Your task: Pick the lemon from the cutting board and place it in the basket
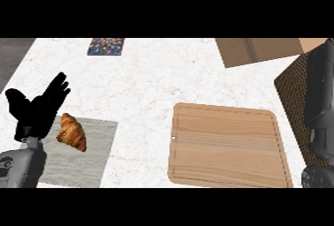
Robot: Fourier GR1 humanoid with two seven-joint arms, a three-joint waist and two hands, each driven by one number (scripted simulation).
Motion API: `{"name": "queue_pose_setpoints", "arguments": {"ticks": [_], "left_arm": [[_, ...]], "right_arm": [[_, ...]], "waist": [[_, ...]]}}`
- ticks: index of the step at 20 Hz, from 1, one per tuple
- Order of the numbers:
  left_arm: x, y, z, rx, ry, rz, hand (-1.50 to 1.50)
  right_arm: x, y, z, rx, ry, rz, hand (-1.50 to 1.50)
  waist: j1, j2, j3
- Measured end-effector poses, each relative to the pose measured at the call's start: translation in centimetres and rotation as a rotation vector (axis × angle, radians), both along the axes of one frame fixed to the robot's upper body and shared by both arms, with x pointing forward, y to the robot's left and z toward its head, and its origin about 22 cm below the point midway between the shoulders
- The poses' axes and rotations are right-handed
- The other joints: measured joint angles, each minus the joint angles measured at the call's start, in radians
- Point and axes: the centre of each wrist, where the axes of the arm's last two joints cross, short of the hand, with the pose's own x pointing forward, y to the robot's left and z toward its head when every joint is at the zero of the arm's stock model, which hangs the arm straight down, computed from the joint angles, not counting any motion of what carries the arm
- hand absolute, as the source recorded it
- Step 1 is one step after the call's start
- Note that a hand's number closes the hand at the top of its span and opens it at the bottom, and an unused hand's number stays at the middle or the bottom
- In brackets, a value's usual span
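Head view: board [228,145] bare, lemon unseen. Left hand [37,112] spread, empty; right hand out of frame. Lemon likely light, firm, rolls; wrap middle.

Left hand [38,110] open at the view's left edge, fingers straight and pointing up, above its grey forearm [23,170]. Right forearm [321,106] lies along the right edge, its hand out of view.

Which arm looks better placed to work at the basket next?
Right. The right forearm lies over the basket at the view's right edge, though its hand is out of view. The left hand rests open at the far left beside the croissant, left of the cutting board.
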Motion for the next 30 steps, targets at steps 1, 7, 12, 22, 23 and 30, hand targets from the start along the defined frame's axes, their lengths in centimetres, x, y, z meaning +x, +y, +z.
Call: {"name": "queue_pose_setpoints", "arguments": {"ticks": [1, 7, 12, 22, 23, 30], "left_arm": [[-0.2, 0.1, -0.1, 0.001, 0.002, 0.001, 0.0], [-0.1, -0.3, 0.3, -0.005, -0.002, 0.002, 0.0], [-0.3, 0.1, 0.2, 0.001, -0.005, 0.004, 0.0], [0.0, -0.2, -0.5, -0.005, 0.006, 0.013, 0.0], [-0.2, -0.2, -0.5, -0.005, 0.006, 0.011, 0.0], [-0.7, 0.1, -0.6, -0.001, 0.01, 0.026, 0.0]], "right_arm": [[-0.3, -0.6, -0.9, 0.005, -0.005, -0.003, 1.5], [-2.0, -3.6, -2.9, -0.008, -0.068, -0.102, -1.5], [-2.8, -5.2, -4.4, 0.01, -0.086, -0.129, -1.5], [-4.7, -5.9, -3.1, -0.043, -0.303, -0.14, -1.5], [-5.2, -5.7, -2.9, -0.051, -0.34, -0.153, -1.5], [-10.1, -4.8, -2.4, -0.068, -0.578, -0.243, -1.5]], "waist": [[-0.001, -0.001, 0.0], [-0.005, -0.001, 0.0], [-0.004, -0.001, 0.0], [-0.016, -0.006, 0.0], [-0.018, -0.008, -0.001], [-0.03, -0.016, -0.001]]}}
